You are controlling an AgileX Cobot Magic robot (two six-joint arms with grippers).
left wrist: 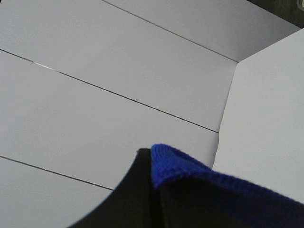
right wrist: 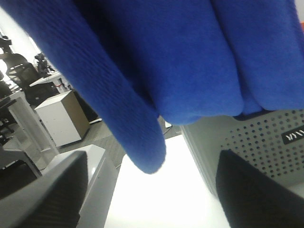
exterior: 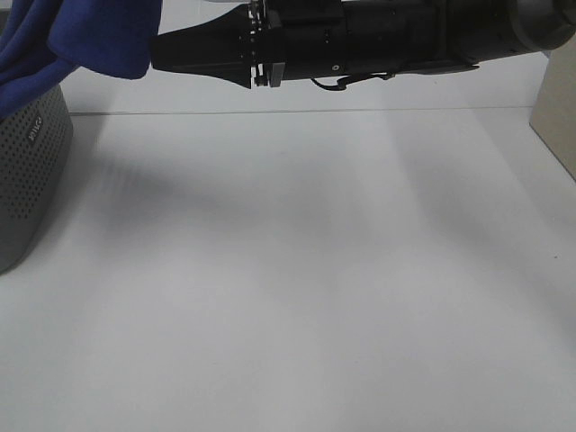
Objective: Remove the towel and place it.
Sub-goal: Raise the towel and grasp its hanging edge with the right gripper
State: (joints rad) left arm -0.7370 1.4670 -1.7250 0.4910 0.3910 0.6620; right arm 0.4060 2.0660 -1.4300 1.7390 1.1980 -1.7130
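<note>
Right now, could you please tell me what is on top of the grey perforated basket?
A royal-blue plush towel hangs bunched over the grey perforated basket and covers its upper edge. Only the basket's outer wall shows; its opening and anything inside are hidden by the cloth.

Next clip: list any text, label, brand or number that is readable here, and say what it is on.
Label on the grey perforated basket: pale lettering, too blurred to read in either the exterior or the right wrist view.
Towel, arm, table: no text visible.
</note>
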